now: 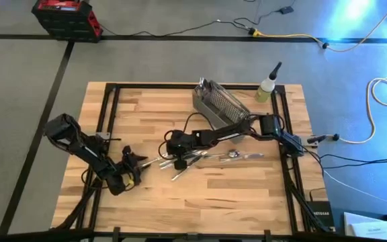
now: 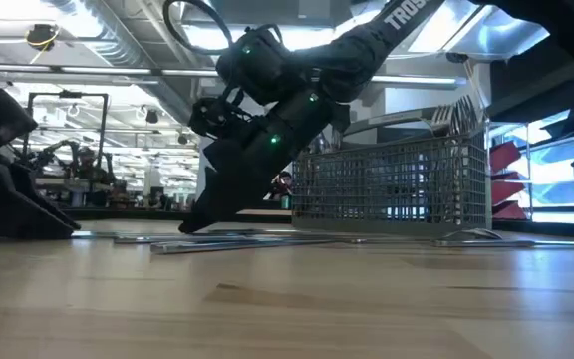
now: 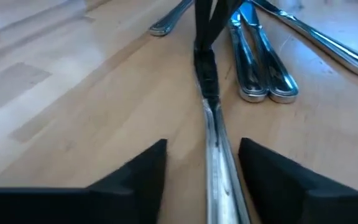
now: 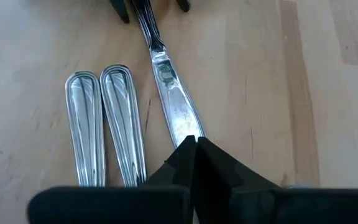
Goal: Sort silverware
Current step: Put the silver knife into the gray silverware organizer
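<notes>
While the pale wooden slatted desk (image 1: 200, 202) carries everything, the gray rectangular wire-mesh basket (image 1: 219, 102) sits toward its far edge with a few utensils standing in it. Both dark arms meet near the desk's middle over a loose scatter of slim shiny silver-coloured metal silverware (image 1: 210, 156). The right gripper (image 4: 194, 146) has its fingers closed together on the end of one flat silver knife blade. The left gripper (image 3: 204, 158) has its fingers spread apart, with the same piece lying between them, untouched. Two handles (image 4: 107, 127) lie just beside it.
</notes>
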Robot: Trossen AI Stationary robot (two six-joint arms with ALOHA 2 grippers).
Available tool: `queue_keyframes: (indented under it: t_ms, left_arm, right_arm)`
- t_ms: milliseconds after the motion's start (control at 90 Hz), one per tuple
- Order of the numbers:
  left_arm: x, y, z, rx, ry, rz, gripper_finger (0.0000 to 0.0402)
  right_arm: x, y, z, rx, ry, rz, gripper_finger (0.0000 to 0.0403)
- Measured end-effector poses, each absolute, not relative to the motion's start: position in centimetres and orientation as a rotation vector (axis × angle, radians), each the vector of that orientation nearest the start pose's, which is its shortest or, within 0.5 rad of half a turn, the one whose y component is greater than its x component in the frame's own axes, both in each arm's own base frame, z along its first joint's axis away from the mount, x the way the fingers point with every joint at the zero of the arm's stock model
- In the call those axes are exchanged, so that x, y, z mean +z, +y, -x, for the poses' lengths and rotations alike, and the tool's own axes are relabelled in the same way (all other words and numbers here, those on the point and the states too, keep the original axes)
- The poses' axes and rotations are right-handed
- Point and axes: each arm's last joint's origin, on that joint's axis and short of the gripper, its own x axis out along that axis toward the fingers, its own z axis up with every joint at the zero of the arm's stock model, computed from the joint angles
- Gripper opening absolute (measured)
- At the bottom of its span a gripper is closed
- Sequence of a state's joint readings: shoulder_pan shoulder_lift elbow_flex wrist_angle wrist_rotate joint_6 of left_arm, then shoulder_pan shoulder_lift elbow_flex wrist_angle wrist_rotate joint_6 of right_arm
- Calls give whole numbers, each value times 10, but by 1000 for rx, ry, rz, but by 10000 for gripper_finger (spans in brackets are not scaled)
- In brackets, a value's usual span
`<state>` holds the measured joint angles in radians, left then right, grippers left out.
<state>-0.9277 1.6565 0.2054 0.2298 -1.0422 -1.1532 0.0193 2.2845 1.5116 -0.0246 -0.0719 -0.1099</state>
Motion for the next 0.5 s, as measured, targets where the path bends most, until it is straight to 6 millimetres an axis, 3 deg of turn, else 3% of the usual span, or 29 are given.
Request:
queue_keyframes:
  t_ms: [211, 500]
  left_arm:
    - [53, -115, -115, 412, 499, 88, 46]
    - [53, -114, -115, 422, 490, 115, 42]
  right_arm:
    - [106, 12, -477, 138, 795, 79, 0]
    - [110, 13, -477, 165, 786, 52, 0]
